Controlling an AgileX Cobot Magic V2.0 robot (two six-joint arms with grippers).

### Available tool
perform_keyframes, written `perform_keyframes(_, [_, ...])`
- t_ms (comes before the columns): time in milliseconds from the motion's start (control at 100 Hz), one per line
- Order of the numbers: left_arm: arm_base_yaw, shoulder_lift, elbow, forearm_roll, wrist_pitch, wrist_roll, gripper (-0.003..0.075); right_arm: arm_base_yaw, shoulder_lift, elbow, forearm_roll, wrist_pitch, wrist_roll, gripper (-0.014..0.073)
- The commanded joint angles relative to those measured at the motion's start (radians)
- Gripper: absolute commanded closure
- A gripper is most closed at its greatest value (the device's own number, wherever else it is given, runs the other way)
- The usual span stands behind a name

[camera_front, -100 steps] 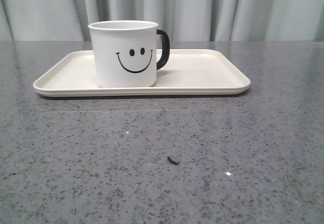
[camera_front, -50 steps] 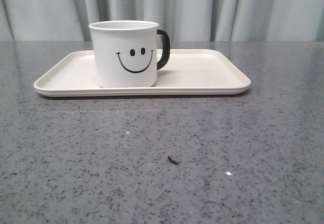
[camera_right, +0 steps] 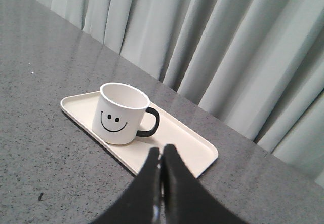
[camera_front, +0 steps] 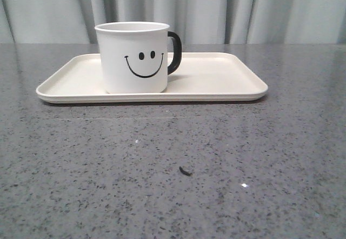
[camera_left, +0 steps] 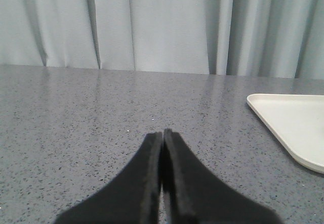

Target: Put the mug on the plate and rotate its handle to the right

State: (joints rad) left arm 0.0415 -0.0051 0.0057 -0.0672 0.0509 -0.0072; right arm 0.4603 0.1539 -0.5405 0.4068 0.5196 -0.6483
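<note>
The mug (camera_front: 135, 58) is a white, straight-sided cylinder with a slightly rounded rim, standing upright and open at the top; from the right wrist view its inside (camera_right: 124, 96) looks plain white and holds nothing that can be seen. On the side facing the front camera it carries a black smiley face (camera_front: 144, 63): two small oval eyes above a wide curved mouth with short ticks at the ends. Its handle (camera_front: 174, 52) is a black C-shaped loop (a sharp contrast with the pale body) and sticks out on the right side as seen from the front.

The mug stands on the plate (camera_front: 216, 77), a flat cream-coloured rectangular tray with rounded corners and a low raised rim, much wider than the mug. It sits on the left half of the tray, toward the near edge, and leaves a broad bare stretch to its right.

The tray rests on a grey speckled table (camera_front: 173, 168), with a small dark fleck (camera_front: 185, 170) lying on the tabletop well in front of it. Pale pleated curtains (camera_front: 216, 9) hang behind.

The left gripper (camera_left: 162, 134) hovers over bare tabletop beside one corner of the tray, its black fingers pressed together with nothing between them. The right gripper (camera_right: 162, 150) is likewise closed and empty, above and apart from the tray.
</note>
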Motion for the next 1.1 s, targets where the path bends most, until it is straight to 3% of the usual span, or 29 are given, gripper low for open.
perform_keyframes(0, [0.002, -0.032, 0.004, -0.007, -0.074, 0.0, 0.0739, -0.006, 0.011, -0.02, 0.02, -0.087, 0.001, 0.0654])
perform_keyframes(130, [0.002, -0.032, 0.004, -0.007, -0.074, 0.0, 0.0739, -0.011, 0.024, -0.02, -0.001, -0.152, 0.002, 0.0654])
perform_keyframes(230, [0.002, -0.032, 0.004, -0.007, -0.074, 0.0, 0.0739, -0.036, 0.03, -0.018, -0.088, -0.208, 0.061, 0.0654])
perform_keyframes(360, [0.002, -0.032, 0.004, -0.007, -0.074, 0.0, 0.0739, -0.101, 0.033, 0.033, -0.273, -0.304, 0.337, 0.0654])
perform_keyframes(500, [0.002, -0.032, 0.004, -0.007, -0.074, 0.0, 0.0739, -0.177, 0.032, 0.165, -0.484, -0.52, 0.648, 0.0654])
perform_keyframes(630, [0.002, -0.032, 0.004, -0.007, -0.074, 0.0, 0.0739, -0.244, 0.026, 0.301, -0.641, -0.728, 0.806, 0.0654])
perform_keyframes(820, [0.002, -0.032, 0.004, -0.007, -0.074, 0.0, 0.0739, -0.325, -0.057, 0.448, -0.652, -0.749, 0.833, 0.0654])
perform_keyframes(1010, [0.002, -0.032, 0.004, -0.007, -0.074, 0.0, 0.0739, -0.39, -0.15, 0.563, -0.57, -0.742, 0.833, 0.0654])
perform_keyframes(1090, [0.002, -0.032, 0.004, -0.007, -0.074, 0.0, 0.0739, -0.424, -0.171, 0.566, -0.552, -0.677, 0.828, 0.0654])
